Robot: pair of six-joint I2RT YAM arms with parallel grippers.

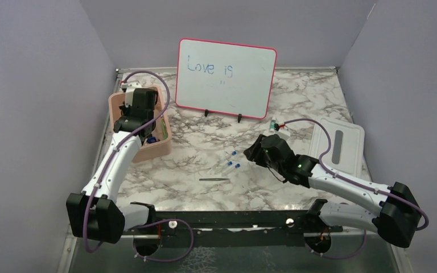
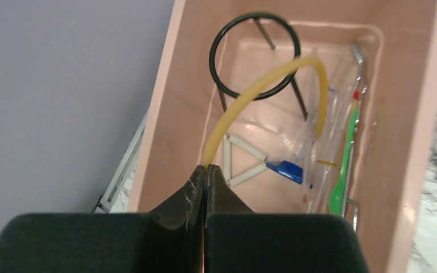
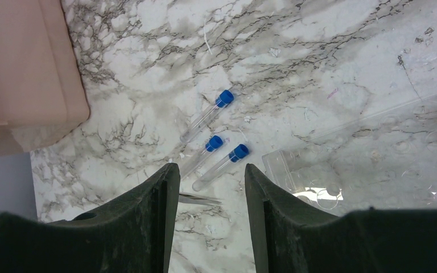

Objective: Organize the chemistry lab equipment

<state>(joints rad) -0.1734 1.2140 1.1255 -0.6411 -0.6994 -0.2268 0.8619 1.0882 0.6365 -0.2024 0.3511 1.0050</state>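
Observation:
My left gripper (image 2: 206, 168) hangs over the pink bin (image 2: 168, 108) and is shut on one end of the tan rubber tube (image 2: 262, 85), which arches into the bin. The bin holds the black wire ring tripod (image 2: 255, 56), metal tongs (image 2: 359, 74), a green-handled spatula (image 2: 344, 165), a white triangle (image 2: 242, 162) and clear blue-capped pieces (image 2: 287, 169). My right gripper (image 3: 211, 168) is open and empty above three clear blue-capped tubes (image 3: 211, 145) that lie on the marble table (image 1: 231, 162). A thin dark rod (image 1: 213, 180) lies near them and shows between the right fingers (image 3: 199, 198).
The pink-framed whiteboard (image 1: 226, 77) stands at the back centre. The white lid (image 1: 338, 145) lies at the right. A clear plastic well plate (image 3: 375, 159) lies beside the tubes. A small vial (image 1: 273, 125) sits near the lid. Grey walls close the left, right and back sides.

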